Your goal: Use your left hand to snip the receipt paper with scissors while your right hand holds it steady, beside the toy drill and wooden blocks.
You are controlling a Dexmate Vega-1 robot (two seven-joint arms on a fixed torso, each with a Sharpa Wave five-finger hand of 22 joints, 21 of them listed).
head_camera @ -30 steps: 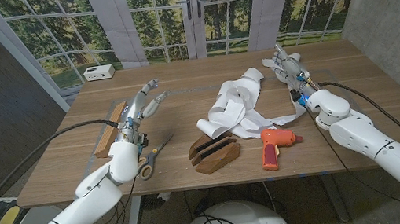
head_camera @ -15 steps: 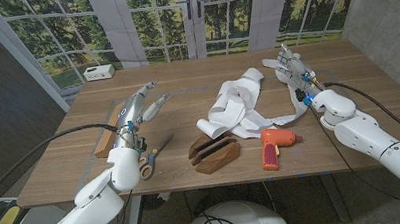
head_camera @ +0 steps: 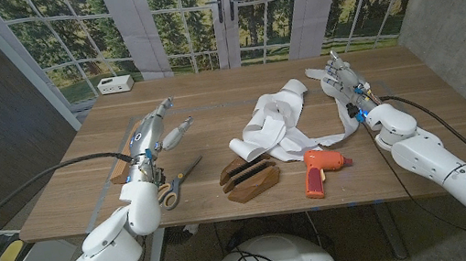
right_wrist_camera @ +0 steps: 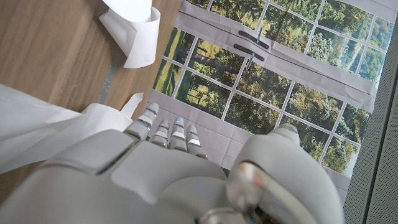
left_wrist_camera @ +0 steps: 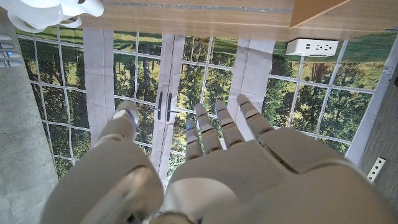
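Dark wooden slotted blocks [head_camera: 250, 178] and an orange toy drill [head_camera: 320, 170] sit beside crumpled white receipt paper [head_camera: 273, 122] mid-counter [head_camera: 219, 96]. Orange-handled scissors [head_camera: 175, 184] lie untouched below the left robot hand [head_camera: 159, 129], which is empty with fingers spread. The right robot hand [head_camera: 341, 82] is open above the paper's trailing strip.

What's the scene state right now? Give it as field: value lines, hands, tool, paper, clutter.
left hand: raised above the table, fingers apart, holds nothing
right hand: at the paper's far-right end; holds nothing
scissors: flat on table beside left forearm, untouched
receipt paper: loose white heap, mid-table, uncut
toy drill: orange, lying near front edge
wooden blocks: left of drill
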